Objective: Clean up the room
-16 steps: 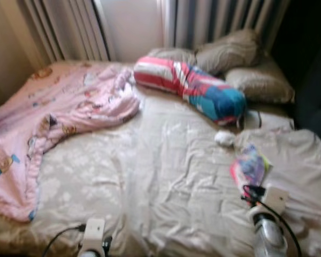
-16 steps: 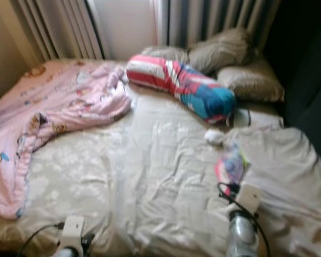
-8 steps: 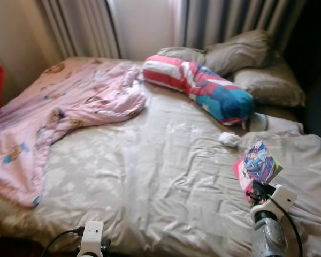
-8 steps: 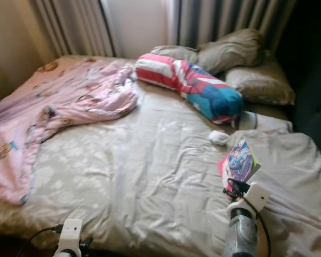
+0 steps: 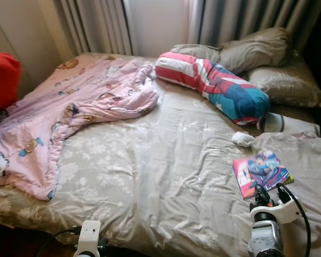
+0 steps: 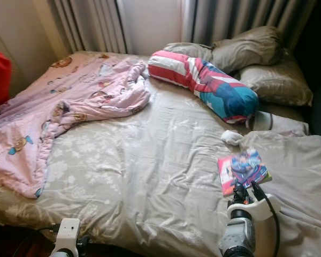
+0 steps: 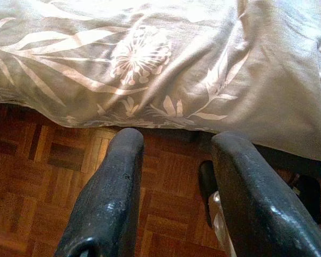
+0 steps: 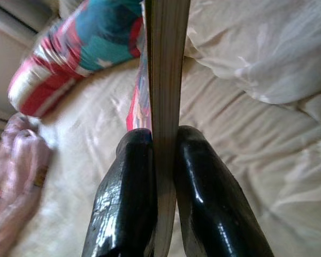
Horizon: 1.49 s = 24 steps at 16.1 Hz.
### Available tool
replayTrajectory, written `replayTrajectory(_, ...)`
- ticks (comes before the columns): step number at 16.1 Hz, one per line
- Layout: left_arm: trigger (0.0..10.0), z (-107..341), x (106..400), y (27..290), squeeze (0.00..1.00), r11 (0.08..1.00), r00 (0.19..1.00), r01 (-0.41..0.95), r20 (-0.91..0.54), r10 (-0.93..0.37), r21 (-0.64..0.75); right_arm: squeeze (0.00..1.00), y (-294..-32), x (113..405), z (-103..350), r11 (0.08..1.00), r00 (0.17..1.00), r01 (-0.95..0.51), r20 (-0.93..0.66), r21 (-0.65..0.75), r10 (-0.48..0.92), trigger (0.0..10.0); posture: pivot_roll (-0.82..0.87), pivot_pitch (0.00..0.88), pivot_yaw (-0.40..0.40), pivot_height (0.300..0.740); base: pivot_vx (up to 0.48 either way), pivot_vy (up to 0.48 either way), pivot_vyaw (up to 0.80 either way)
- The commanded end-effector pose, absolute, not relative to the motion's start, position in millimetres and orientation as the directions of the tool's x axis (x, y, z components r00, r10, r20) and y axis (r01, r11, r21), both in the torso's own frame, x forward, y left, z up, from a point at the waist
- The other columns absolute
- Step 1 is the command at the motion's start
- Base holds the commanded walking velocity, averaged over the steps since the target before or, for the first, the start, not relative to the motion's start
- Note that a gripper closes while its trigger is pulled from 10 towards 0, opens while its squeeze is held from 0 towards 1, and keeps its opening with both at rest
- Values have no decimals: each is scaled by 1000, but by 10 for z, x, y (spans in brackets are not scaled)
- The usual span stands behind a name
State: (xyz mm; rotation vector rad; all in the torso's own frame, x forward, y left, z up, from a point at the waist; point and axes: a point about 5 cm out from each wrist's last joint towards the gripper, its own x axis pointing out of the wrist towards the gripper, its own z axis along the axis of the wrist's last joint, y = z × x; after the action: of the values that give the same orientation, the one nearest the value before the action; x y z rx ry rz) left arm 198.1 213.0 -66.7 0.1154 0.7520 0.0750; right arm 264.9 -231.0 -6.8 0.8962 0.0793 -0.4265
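A colourful book [image 5: 261, 172] with a comic-style cover sits over the right side of the bed, held by its near edge in my right gripper [image 5: 263, 194]. In the right wrist view both black fingers [image 8: 129, 182] press flat against the book [image 8: 165, 64], which stands edge-on between them. My left gripper [image 7: 174, 160] hangs open below the foot of the bed, over the parquet floor [image 7: 37, 176]. Its wrist [image 5: 88, 238] shows at the bottom of the left eye view.
A beige floral duvet [image 5: 160, 160] covers the bed. A pink cartoon blanket [image 5: 59, 118] lies crumpled on the left, a striped red-and-blue bolster [image 5: 214, 85] and grey pillows [image 5: 267, 59] at the head. A small white wad [image 5: 242, 139] lies near the book. A red cushion [image 5: 1, 80] is far left.
The camera has swung left and steadied, bringing the red cushion into view. The book has tipped from standing up to lying flatter in my right gripper.
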Motion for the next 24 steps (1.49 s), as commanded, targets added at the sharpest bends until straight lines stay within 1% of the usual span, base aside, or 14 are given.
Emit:
replayTrajectory(1,10000,-693,1930,2153,0,990,714,-22,-691,111,137,0,-2347,2728,37,513,924,338,-173,789,-342,10000,68,69,2,740,0,0,0)
replayTrajectory(2,10000,-694,1930,2153,0,991,713,-24,-692,111,135,0,-2383,2722,38,466,914,341,-173,817,-366,10000,65,73,3,740,0,0,0)
replayTrajectory(4,10000,-694,1936,2144,0,991,712,-19,-694,108,134,0,-2339,2746,51,490,937,295,-148,820,-316,10000,65,72,3,740,0,0,0)
replayTrajectory(7,10000,-691,1940,2144,0,991,713,-16,-693,106,135,0,-2346,2733,45,477,937,289,-142,830,-321,10000,68,67,6,740,0,0,0)
replayTrajectory(9,10000,-694,1932,2158,0,990,708,-10,-698,106,141,0,-2314,2739,37,492,945,277,-144,825,-292,10000,69,62,9,740,0,0,0)
replayTrajectory(11,10000,-692,1931,2165,0,990,710,-6,-697,105,143,0,-2320,2739,34,490,939,295,-154,820,-308,10000,70,59,11,740,0,0,0)
replayTrajectory(12,10000,-693,1929,2164,0,990,709,-2,-697,103,144,0,-2316,2738,23,497,941,299,-167,814,-293,10000,74,58,11,740,0,0,0)
replayTrajectory(13,10000,-695,1927,2161,0,990,709,1,-698,100,143,0,-2298,2743,22,528,947,294,-170,797,-271,10000,75,57,11,740,0,0,0)
replayTrajectory(14,10000,-695,1927,2162,0,990,709,0,-698,101,143,0,-2296,2743,21,529,947,296,-172,795,-271,10000,75,56,11,740,0,0,0)
replayTrajectory(16,10000,-693,1928,2164,0,989,710,8,-697,96,145,0,-2339,2728,12,565,927,357,-210,744,-310,10000,75,52,14,740,0,0,0)
replayTrajectory(17,10000,-693,1927,2168,0,989,709,14,-699,95,148,0,-2341,2726,5,580,924,371,-224,725,-311,10000,77,50,16,736,0,0,0)
replayTrajectory(21,10000,-696,1917,2176,0,989,707,21,-702,91,150,0,-2318,2721,-9,573,926,365,-227,734,-300,10000,80,50,17,699,0,0,-113)
replayTrajectory(22,10000,-705,1904,2168,0,989,702,31,-708,80,143,0,-2293,2722,4,625,932,355,-212,696,-294,10000,79,56,20,695,0,0,0)
replayTrajectory(24,10000,-710,1897,2151,0,990,703,36,-707,74,139,0,-2275,2723,7,641,934,351,-207,682,-291,10000,80,66,20,695,0,0,0)
